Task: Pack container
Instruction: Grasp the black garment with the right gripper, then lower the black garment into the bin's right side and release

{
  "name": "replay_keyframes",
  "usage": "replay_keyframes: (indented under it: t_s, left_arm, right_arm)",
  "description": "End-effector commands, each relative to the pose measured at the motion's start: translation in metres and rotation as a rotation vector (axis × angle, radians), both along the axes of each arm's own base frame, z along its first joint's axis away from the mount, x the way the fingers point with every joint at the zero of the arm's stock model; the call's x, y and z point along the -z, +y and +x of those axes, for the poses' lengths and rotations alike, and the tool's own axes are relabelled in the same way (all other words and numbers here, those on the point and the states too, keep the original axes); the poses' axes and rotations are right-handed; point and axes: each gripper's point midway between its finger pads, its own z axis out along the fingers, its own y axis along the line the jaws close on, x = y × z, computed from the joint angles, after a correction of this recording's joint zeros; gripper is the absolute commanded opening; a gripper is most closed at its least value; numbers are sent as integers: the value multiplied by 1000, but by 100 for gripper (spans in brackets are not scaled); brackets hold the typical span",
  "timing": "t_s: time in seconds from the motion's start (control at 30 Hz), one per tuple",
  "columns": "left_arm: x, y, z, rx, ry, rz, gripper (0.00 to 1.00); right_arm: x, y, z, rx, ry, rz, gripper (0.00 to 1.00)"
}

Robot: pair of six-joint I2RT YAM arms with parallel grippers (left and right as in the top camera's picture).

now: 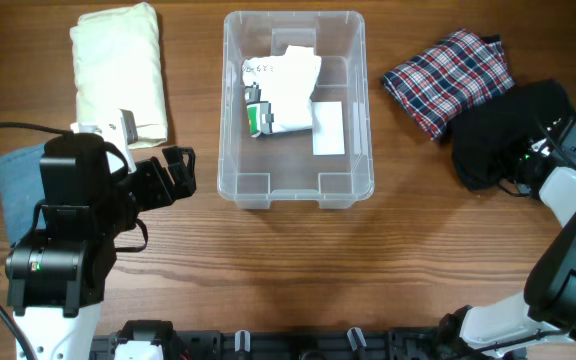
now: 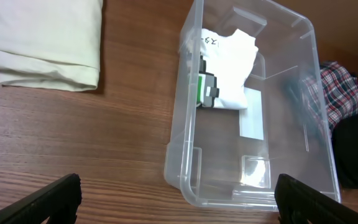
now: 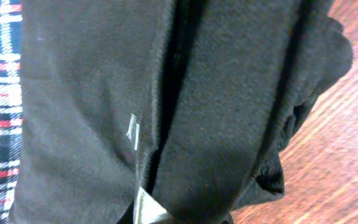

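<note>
At the far left edge of the wooden counter (image 1: pixel 298 270) lies a blue cloth (image 1: pixel 13 185), partly under the left arm. Behind it, a folded cream cloth (image 1: pixel 118 70) rests flat. The left tool (image 1: pixel 178 172) hovers over bare wood just left of the container, touching nothing. In the left wrist view its dark fingers (image 2: pixel 45 200) stand wide apart, with nothing between them.

The container (image 1: pixel 230 150), a clear plastic bin, sits upright and uncovered at the upper middle of the counter, between the cream cloth and a plaid cloth. Inside, toward its far end, lies a folded white garment (image 1: pixel 293 85) with a green and black tag (image 1: pixel 258 115) at its left side. A white label (image 1: pixel 329 128) shows on the bin's base beside it.

To the right, the red, white and navy plaid cloth (image 1: pixel 448 75) lies folded, with a black garment (image 1: pixel 503 125) touching its right side. The right tool (image 1: pixel 543 148) is at that garment's right edge. The right wrist view is filled with black fabric, and this tool is nearly closed on it.
</note>
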Motion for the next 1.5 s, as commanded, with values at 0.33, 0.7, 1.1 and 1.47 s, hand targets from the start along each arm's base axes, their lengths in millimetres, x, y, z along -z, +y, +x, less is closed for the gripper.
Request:
replay_keyframes:
  t_s: [0.33, 0.7, 1.1, 1.47]
  left_arm:
    - [-6, -2, 1, 4, -12, -18, 100]
    - [-6, -2, 1, 4, -12, -18, 100]
    - [6, -3, 8, 3, 37, -16, 100]
    - [6, -3, 8, 3, 37, -16, 100]
  right_arm:
    - [-326, 238, 19, -863, -658, -297, 4]
    - [-118, 400, 48, -1261, -129, -124, 4]
    - [-200, 346, 65, -1040, -245, -439, 100]
    - [-202, 383, 57, -1255, -335, -457, 4]
